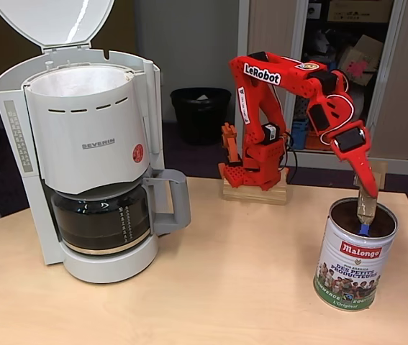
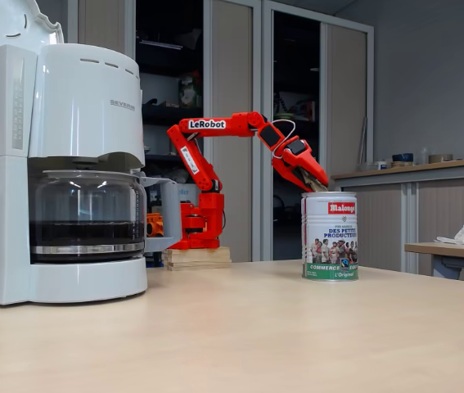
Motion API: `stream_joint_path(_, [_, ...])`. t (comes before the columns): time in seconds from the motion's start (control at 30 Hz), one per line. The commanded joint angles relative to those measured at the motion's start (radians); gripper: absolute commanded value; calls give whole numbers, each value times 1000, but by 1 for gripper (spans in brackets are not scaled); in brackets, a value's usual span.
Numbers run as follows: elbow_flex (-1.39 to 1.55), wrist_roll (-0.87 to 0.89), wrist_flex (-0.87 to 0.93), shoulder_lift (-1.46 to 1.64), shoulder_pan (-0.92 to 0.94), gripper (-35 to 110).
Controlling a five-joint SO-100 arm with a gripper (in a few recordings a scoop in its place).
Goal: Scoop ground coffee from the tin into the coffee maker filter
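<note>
The tin (image 1: 353, 260) stands at the right of the table, open, with dark ground coffee (image 1: 346, 214) inside. My red gripper (image 1: 369, 191) points down over its mouth, open around the handle of a pale scoop (image 1: 365, 208) whose blue tip dips into the coffee. From the side, the tin (image 2: 330, 237) has the gripper (image 2: 320, 185) slanting down to its rim. The white coffee maker (image 1: 92, 144) stands at the left with its lid up. The coffee maker filter (image 1: 81, 80), white paper, lines the top basket. In a fixed view the coffee maker (image 2: 68, 164) hides the filter.
A glass carafe (image 1: 103, 219) holding dark liquid sits under the basket. The arm's base (image 1: 255, 172) is clamped on a wooden block at the table's back edge. A black waste bin (image 1: 201, 113) stands on the floor behind. Bare tabletop (image 1: 247, 273) lies between machine and tin.
</note>
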Motion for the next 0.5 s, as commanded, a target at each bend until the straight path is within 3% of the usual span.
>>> stream_joint_path(0.0, [21, 28, -11, 58, -21, 19])
stream_joint_path(0.47, [78, 121, -6, 115, -37, 26])
